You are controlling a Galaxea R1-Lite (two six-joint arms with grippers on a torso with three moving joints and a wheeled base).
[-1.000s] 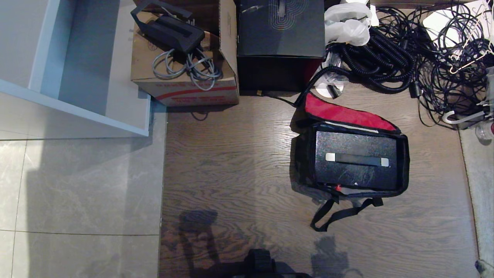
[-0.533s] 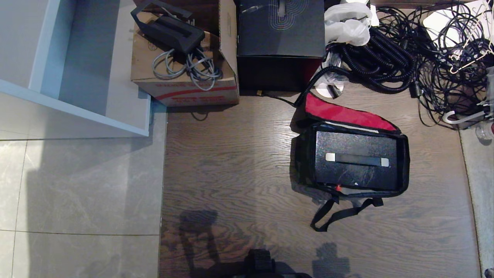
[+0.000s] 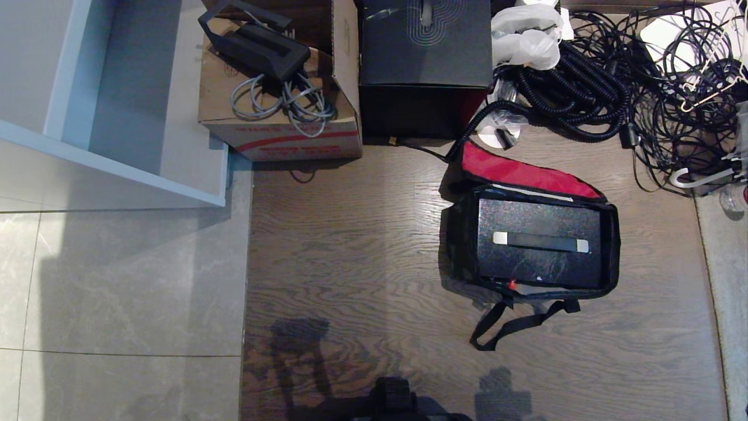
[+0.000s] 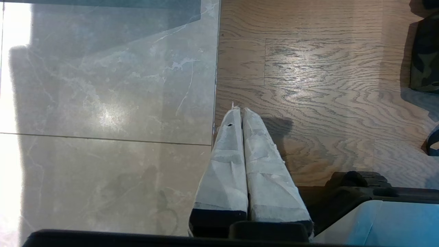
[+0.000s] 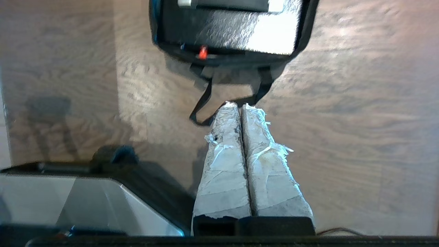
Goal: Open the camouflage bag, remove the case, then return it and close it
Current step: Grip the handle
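The camouflage bag (image 3: 529, 240) at three o'clock on the floor lies unchanged, lid open, the case (image 3: 539, 241) inside. The right claw (image 5: 241, 105), closed and empty, has apparently pulled back; the left claw (image 4: 240, 109) is closed. Zipping remains.

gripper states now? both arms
Left end effector: closed, empty, over bare floor.
Right end effector: closed, empty, short of the camouflage bag.
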